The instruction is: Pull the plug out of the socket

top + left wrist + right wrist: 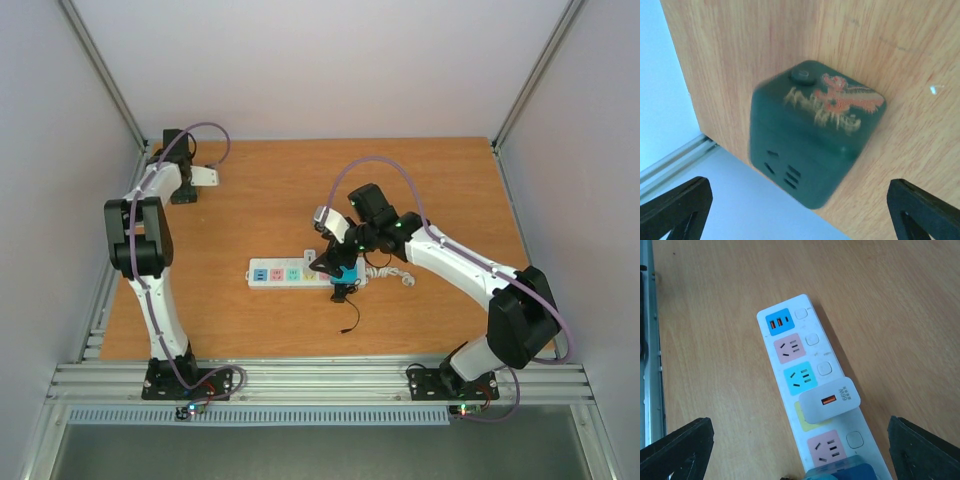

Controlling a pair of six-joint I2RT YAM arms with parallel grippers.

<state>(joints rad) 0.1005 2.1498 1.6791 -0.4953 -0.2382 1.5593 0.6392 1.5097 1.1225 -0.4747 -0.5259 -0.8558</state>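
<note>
The socket, a long white power strip with pastel panels, lies mid-table and fills the right wrist view. A white charger plug with an orange USB port sits in its yellow panel. A blue plug sits at the strip's near end, partly cut off by the frame. My right gripper hangs open above that end of the strip, holding nothing, with its fingers wide apart either side. My left gripper is open and empty at the far left corner.
A dark green cube socket with a red and gold pattern sits by the table edge in front of my left gripper. A black item with a thin cable lies just in front of the strip. The curly white cord lies at the strip's right end.
</note>
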